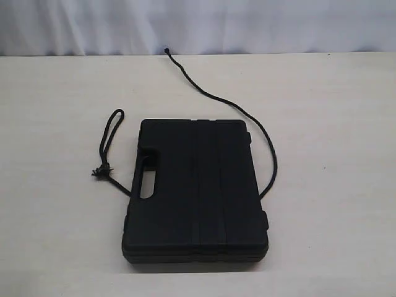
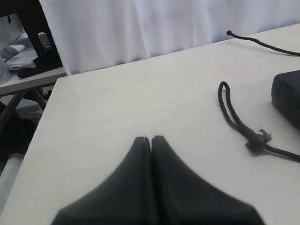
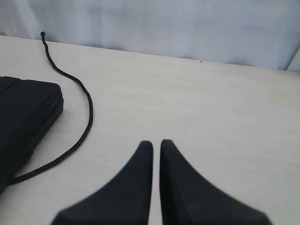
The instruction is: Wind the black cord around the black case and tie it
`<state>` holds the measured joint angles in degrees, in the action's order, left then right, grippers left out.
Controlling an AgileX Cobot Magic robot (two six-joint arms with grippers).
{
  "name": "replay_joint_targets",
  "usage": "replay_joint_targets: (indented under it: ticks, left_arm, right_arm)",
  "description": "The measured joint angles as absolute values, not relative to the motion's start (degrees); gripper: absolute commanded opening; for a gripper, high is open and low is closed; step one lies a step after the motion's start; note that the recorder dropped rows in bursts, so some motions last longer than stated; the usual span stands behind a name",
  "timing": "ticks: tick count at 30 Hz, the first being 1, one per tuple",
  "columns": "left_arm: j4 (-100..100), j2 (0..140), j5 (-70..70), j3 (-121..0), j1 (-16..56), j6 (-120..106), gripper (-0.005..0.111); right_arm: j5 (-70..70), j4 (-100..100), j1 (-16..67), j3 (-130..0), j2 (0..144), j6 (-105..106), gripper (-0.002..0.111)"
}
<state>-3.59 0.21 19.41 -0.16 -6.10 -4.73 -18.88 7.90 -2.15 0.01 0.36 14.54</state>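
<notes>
- Bench (image 1: 55, 247) is carrying everything. Neither arm is showing in the exterior view.
- Black case (image 1: 198, 189) is lying flat near the middle of the bench, lid up, with its handle slot facing the left arm's side. It is looking rigid and fairly weighty, with smooth matte faces that are probably slippery. I am judging an edge or the handle slot a better hold than a pinch across the lid.
- Black cord (image 1: 275, 162) is emerging from both sides of the case, so it is apparently passing beneath it. On the right arm's side it is curving away from the case and running toward the far edge of the bench.
- Being thin, braided and limp, the cord is likely to sag and trail from wherever it is held, though the weave is probably giving fair friction.
- Left gripper (image 2: 150, 138) is hovering over the bench with its jaws pressed together and holding nothing.
- Right gripper (image 3: 156, 143) is hovering likewise, jaws together and empty, with the cord's curve lying apart from it.
- Loop (image 1: 117, 112) is lying just beside the case on the left arm's side, slack and narrow.
- Frayed knot (image 1: 101, 170) is closing that loop; the lump is looking like the surest place to pinch.
- Free tip (image 1: 167, 51) is resting at the bench's far edge, and is offering the right gripper its natural hold.
</notes>
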Motion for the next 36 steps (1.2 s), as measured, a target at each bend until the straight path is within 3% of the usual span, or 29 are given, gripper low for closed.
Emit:
replay_joint_targets:
  ticks: [9, 14, 22, 28, 36]
  left_arm:
    - [-1.85, 0.21, 18.80, -0.16, -6.10, -4.73, 0.000]
    - [5.68, 0.21, 11.92, -0.16, -6.10, -4.73, 0.000]
    - [11.06, 0.21, -7.15, -0.16, -6.10, -4.12, 0.000]
    - [12.54, 0.17, -16.53, -0.16, -6.10, 30.59, 0.000]
    - [12.54, 0.08, -21.57, -1.19, -6.10, 34.07, 0.000]
  right_arm:
    - [-16.03, 7.90, -2.15, 0.01, 0.36, 19.06, 0.005]
    - [-11.41, 9.19, -2.15, 0.01, 0.36, 24.35, 0.005]
    - [15.06, 31.44, -2.15, 0.01, 0.36, 15.73, 0.005]
    - [16.52, 32.70, -2.15, 0.01, 0.36, -8.07, 0.005]
    - [15.06, 30.79, -2.15, -1.42, 0.32, -9.68, 0.005]
